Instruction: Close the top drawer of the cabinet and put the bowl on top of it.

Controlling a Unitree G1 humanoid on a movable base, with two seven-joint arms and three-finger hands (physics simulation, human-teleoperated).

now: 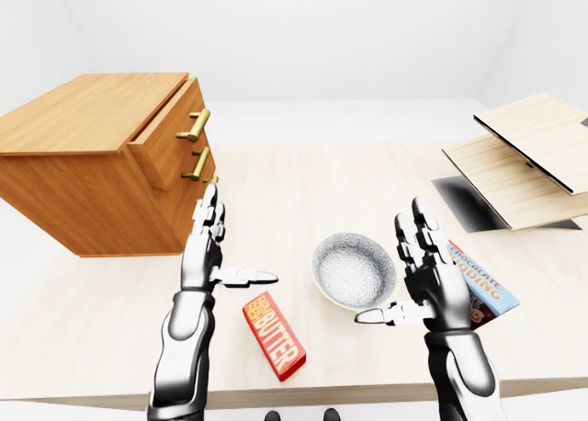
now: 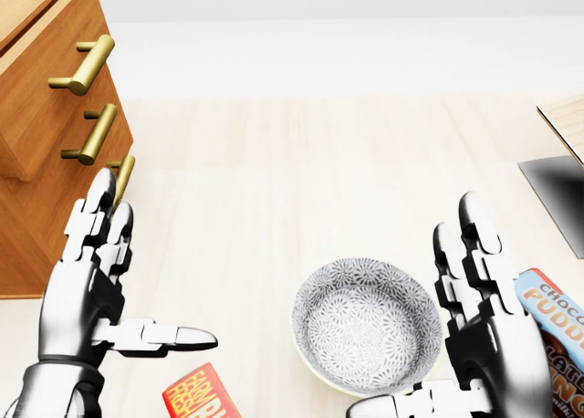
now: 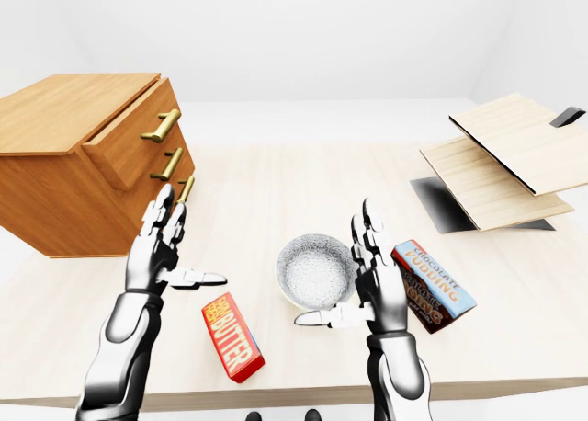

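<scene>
One bowl [image 2: 367, 331] lies between left hand [image 2: 87, 295] and right hand [image 2: 482, 331] — nearer the right.

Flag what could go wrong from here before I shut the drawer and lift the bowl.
The top drawer juts out, yet the left hand hangs open lower, by the bottom handle; a push there could miss it. The right hand stands open between bowl and pudding box; grasping may knock the box.
</scene>
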